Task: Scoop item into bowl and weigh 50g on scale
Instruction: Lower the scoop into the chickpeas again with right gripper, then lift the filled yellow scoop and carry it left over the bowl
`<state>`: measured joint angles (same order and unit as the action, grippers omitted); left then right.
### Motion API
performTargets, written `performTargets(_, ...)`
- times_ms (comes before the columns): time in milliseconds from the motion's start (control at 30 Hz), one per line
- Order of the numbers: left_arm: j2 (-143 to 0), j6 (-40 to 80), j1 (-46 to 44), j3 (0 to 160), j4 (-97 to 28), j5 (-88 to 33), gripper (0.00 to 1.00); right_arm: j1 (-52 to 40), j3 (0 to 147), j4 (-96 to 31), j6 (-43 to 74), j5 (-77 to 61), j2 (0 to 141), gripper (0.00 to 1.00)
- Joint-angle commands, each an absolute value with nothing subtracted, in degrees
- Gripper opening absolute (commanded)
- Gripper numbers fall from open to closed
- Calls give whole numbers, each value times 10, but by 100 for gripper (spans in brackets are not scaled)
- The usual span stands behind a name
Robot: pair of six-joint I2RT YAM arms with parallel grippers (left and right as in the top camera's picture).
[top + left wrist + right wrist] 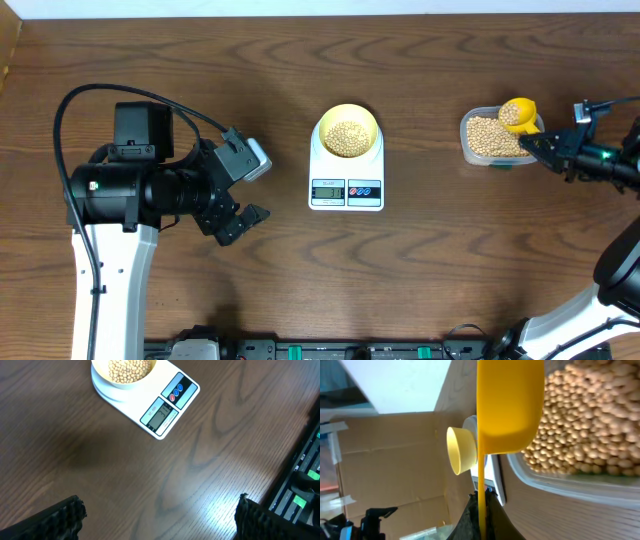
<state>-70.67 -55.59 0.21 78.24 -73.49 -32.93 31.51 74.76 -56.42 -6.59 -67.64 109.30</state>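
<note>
The dark brown wood-grain table (pixel 300 60) is carrying everything. The black left hand (pixel 252 190) is hanging over the table's left half with its fingers spread wide, released and grasping nothing, well apart from the work. At the right edge of the overhead frame the right hand (pixel 535 143) is clenching the handle of a bright yellow plastic measuring spoon (pixel 517 112). The spoon's cup is hovering over the upper right corner of a clear rounded-rectangular plastic tub (pixel 488 150). In the middle of the frame the white flat kitchen scale (pixel 346 170) is sitting with its grey display toward the lower edge. The small round pale-yellow bowl (pixel 347 110) is resting on the scale's rounded top and holding a layer of small round tan beans (pixel 347 138); many more are filling the tub. The spoon seems to be carrying a part load, though it is too small to be sure, and the display digits seem to read about 31. The step in hand looks like lifting a scoop out of the tub for the bowl. Doing it well is calling for a clean rise above the tub wall, a level cup on the way leftward and a stop directly over the bowl. The tilt should be slow, so the beans are trickling rather than dumping, since the bowl is well stocked and an overshoot would be awkward to undo.
</note>
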Motion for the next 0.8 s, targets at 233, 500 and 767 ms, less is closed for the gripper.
performTargets(233, -705, -565, 2, 781, -737, -339, 98, 230, 744, -546, -59, -741, 1096, 1)
performTargets(500, -705, -565, 2, 781, -737, -339, 98, 136, 744, -431, 60, -741, 1096, 1)
performTargets(767, -705, -565, 2, 781, -737, -339, 98, 43, 744, -303, 159, -741, 1096, 1)
